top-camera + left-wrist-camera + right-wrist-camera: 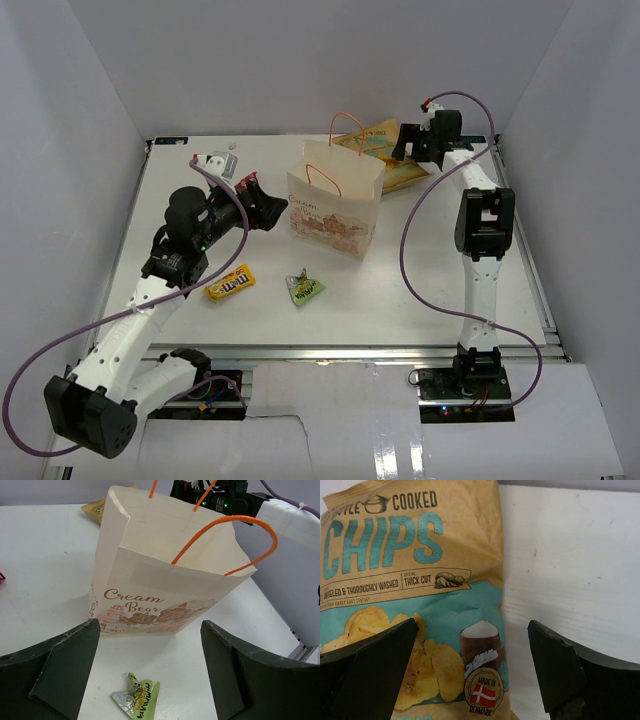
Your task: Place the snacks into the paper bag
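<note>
The beige paper bag (335, 205) stands upright and open mid-table, with orange handles; it also shows in the left wrist view (165, 565). The large chip bag (385, 150) lies behind it, and fills the right wrist view (415, 580). My right gripper (405, 148) is open just above it, jaws astride its right edge (472, 625). My left gripper (268, 210) is open and empty, left of the paper bag (150, 630). The green packet (305, 288) lies in front of the bag (136, 699). The yellow M&M's packet (230, 285) lies left of it. A red sliver (1, 576) shows at the frame edge.
A small pale packet-like thing (222, 161) lies at the back left of the table, near the left arm's cable. White walls enclose the table on three sides. The table's metal front edge (350, 352) runs between the arm bases.
</note>
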`<control>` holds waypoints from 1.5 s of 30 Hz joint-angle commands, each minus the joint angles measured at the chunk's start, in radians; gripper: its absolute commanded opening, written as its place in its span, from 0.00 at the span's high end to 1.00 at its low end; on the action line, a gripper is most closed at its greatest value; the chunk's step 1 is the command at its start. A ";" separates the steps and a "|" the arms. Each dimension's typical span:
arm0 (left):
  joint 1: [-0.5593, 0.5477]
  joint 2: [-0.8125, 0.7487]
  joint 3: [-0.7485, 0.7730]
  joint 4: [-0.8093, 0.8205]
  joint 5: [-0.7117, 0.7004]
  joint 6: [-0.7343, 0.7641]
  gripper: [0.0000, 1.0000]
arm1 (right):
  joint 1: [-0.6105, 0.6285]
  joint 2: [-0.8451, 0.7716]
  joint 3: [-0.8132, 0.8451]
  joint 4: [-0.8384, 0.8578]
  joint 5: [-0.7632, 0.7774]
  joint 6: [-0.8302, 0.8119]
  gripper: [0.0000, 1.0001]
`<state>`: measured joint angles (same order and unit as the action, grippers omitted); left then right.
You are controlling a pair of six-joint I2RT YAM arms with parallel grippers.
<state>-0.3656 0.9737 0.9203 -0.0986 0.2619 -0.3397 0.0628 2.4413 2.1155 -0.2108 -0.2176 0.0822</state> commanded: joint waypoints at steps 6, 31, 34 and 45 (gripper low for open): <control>0.001 0.051 0.043 -0.015 0.026 -0.045 0.08 | -0.043 -0.077 -0.176 0.062 -0.135 0.080 0.31; 0.001 0.048 -0.087 0.126 0.151 -0.096 0.08 | -0.231 -0.876 -1.141 0.064 -0.244 -0.078 0.28; 0.002 0.033 -0.101 0.132 0.152 -0.097 0.08 | -0.236 -0.895 -1.077 0.065 -0.155 -0.076 0.09; 0.001 -0.016 -0.138 0.126 0.160 -0.117 0.08 | -0.241 -0.448 -0.599 -0.079 -0.200 0.183 0.04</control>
<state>-0.3656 0.9947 0.7914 0.0223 0.4053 -0.4469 -0.1764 1.8828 1.4456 -0.1925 -0.4290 0.1371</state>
